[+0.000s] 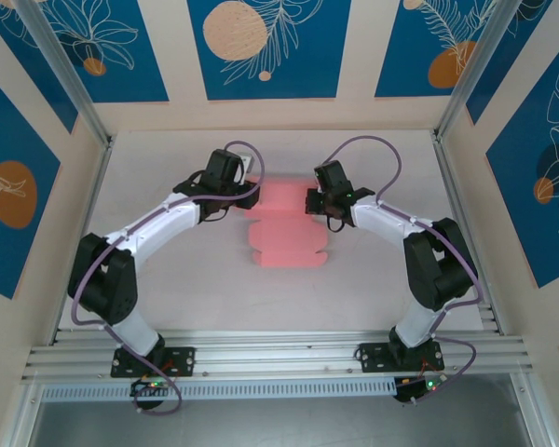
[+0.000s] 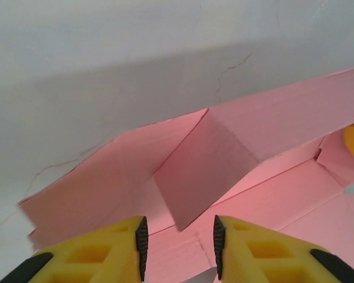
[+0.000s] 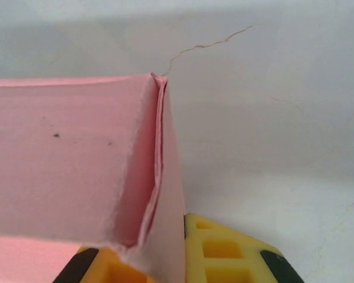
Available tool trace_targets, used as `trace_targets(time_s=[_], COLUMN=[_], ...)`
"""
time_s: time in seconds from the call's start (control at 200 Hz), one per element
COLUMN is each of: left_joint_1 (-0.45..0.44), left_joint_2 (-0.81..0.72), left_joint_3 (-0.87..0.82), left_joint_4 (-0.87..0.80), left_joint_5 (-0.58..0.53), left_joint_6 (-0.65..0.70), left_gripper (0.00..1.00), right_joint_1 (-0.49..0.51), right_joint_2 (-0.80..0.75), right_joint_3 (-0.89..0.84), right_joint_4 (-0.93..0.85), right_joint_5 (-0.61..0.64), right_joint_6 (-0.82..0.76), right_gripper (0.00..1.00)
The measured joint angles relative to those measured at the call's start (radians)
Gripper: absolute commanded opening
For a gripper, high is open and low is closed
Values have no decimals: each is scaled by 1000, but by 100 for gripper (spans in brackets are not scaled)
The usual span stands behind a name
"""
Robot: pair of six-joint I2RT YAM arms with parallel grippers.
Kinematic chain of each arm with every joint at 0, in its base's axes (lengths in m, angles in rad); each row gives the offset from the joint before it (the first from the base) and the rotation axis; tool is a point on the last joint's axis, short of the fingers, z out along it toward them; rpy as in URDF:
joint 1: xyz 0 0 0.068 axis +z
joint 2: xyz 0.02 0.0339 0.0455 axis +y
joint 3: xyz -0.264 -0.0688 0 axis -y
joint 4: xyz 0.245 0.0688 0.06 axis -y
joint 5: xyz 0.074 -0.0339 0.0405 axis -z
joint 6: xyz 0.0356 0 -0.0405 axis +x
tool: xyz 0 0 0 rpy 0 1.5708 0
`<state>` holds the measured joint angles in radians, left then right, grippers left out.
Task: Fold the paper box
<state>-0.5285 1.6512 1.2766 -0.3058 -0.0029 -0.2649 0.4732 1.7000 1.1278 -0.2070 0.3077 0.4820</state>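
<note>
Table [image 1: 168,289]: white and matt, with fine hairline cracks [image 3: 206,44] across it.
Room: cream walls on three sides carry blue panels [image 1: 265,47] with orange circles and white leaf outlines. Metal posts stand in the far corners, and rails [image 1: 279,354] run along the near edge.
Paper box [image 1: 287,228]: pink and partly folded, in the middle of the table between the two grippers.
Left gripper [image 2: 180,242]: at the box's left side. Its yellow fingers stand apart with a gap, and a raised flap is just ahead.
Right gripper [image 3: 165,256]: at the box's right side, pinching a doubled upright wall of the paper.
</note>
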Motion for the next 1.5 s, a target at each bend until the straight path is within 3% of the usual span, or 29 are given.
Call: trace_targets(time_s=[0.29,0.375,0.455,0.61,0.995,1.165,1.5], left_joint_1=[0,0,5,24,63,63,63], left_joint_2=[73,74,74,51,-173,-171,-112], left_joint_3=[1,-10,-28,-105,-259,-351,-377], left_joint_4=[97,154,212,282,167,177,232], left_joint_5=[138,186,225,296,187,199,229], left_joint_6=[-75,-109,-151,-209,-262,-306,-347], left_gripper=[31,36,47,51,92,99,100], right_joint_1=[19,23,23,24,32,51,77], right_joint_2=[16,22,27,43,45,45,45], right_joint_3=[11,16,17,17,17,19,23], right_joint_4=[-8,-8,-10,-21,-27,-28,-34], right_joint_5=[3,6,8,12,32,45,82], right_joint_6=[28,45,60,78,95,94,94], right_gripper=[0,0,0,0,0,0,0])
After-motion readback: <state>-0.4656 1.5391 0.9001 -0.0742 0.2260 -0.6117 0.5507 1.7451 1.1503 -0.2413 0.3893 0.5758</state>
